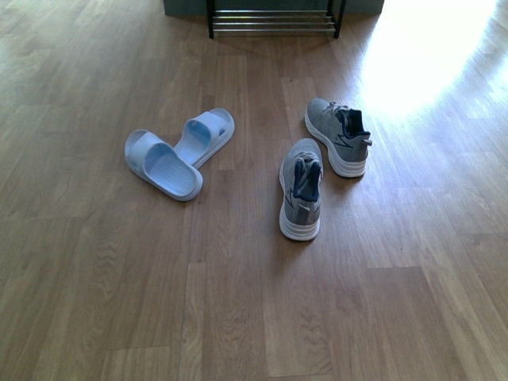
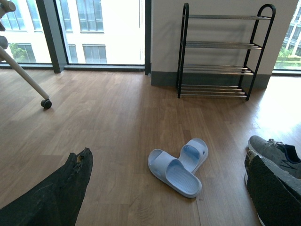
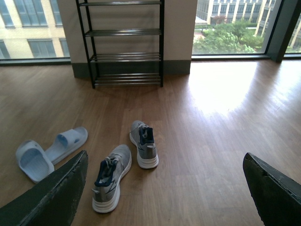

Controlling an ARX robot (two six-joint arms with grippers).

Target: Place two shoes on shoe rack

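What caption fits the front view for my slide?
Grey sneakers and pale blue slides on wood floor before the shoe rack.

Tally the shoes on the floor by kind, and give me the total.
grey knit sneakers with white soles: 2
pale blue rubber slides: 2
Total: 4 shoes

Slides (image 1: 163, 165) lie left of sneakers (image 1: 301, 190), rack (image 1: 274, 22) behind both.

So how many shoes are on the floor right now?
4. The nearer slide touches the farther slide, left of centre. The nearer sneaker and farther sneaker sit apart to their right. None on the rack; none seems hidden.
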